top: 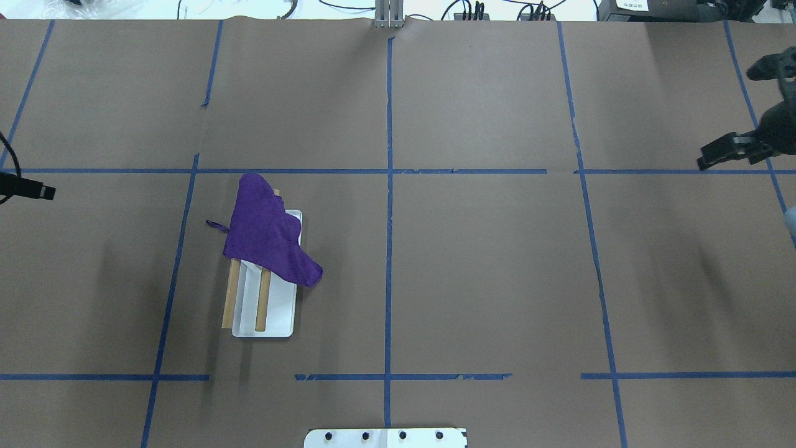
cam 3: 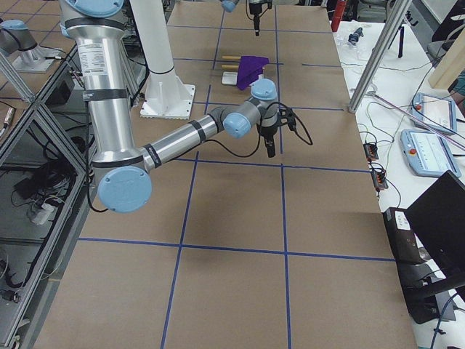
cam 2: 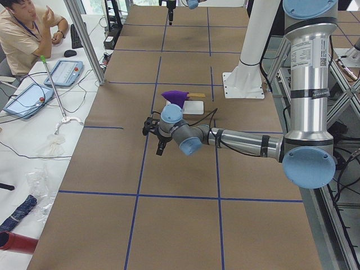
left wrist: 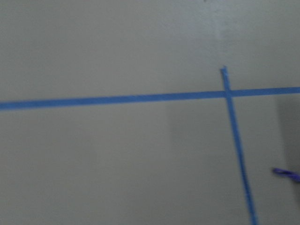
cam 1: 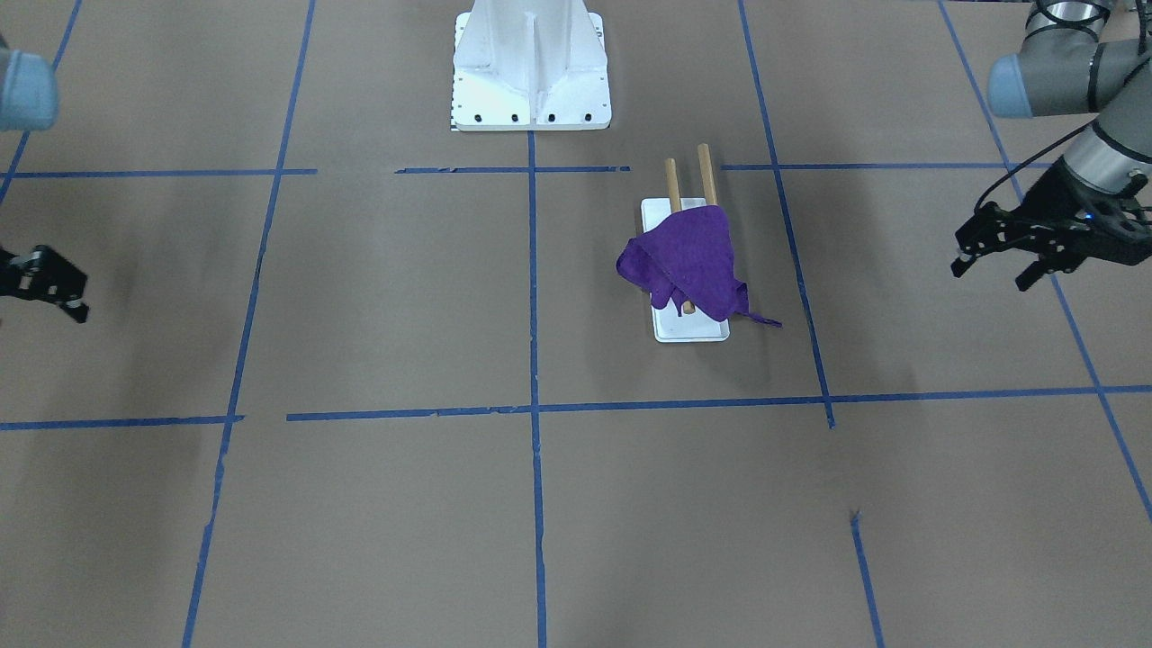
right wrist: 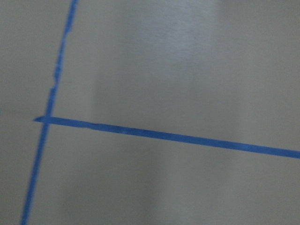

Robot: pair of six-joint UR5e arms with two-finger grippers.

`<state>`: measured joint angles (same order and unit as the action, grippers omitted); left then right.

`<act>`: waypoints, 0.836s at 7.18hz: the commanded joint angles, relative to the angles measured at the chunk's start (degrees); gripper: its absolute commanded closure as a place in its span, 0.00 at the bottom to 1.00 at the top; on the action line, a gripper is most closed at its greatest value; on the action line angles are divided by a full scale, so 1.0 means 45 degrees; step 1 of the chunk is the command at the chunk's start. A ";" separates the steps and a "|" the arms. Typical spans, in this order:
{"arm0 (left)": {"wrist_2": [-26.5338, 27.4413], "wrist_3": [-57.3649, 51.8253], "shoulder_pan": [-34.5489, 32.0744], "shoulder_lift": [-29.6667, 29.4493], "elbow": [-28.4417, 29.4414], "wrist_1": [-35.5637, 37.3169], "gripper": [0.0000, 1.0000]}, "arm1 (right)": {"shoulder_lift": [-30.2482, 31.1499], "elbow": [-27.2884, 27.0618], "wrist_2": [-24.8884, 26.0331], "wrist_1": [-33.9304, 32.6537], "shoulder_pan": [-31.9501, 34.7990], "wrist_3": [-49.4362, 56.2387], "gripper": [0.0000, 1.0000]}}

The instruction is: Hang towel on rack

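Note:
A purple towel [cam 1: 688,256] lies draped over the near ends of the rack's two brown rods [cam 1: 706,171], above its flat white base [cam 1: 693,328]. In the overhead view the towel [top: 267,233] covers the far half of the rack [top: 277,311], and one corner hangs off the side. My left gripper [cam 1: 990,261] hovers open and empty, well away from the rack. My right gripper [cam 1: 49,286] is at the table's other end, open and empty. A purple towel tip [left wrist: 287,173] shows at the edge of the left wrist view.
The large white bolted pedestal [cam 1: 531,67] stands at the robot's side of the table. Blue tape lines [top: 388,186] cross the brown table cover. An operator [cam 2: 22,34] sits beside a side table with pendants [cam 2: 62,72]. Cables run along the far edge [top: 466,9].

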<state>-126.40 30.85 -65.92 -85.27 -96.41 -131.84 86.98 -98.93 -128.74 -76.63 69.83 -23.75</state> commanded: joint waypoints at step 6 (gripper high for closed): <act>-0.3160 -0.6152 -0.4258 -0.1186 0.0280 1.0029 0.00 | -0.0187 0.3860 -0.1020 -0.1565 0.3859 0.6373 0.00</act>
<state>-137.85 4.09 -84.80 -89.98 -92.53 -100.66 86.47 -81.70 -133.53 -82.91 87.07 4.19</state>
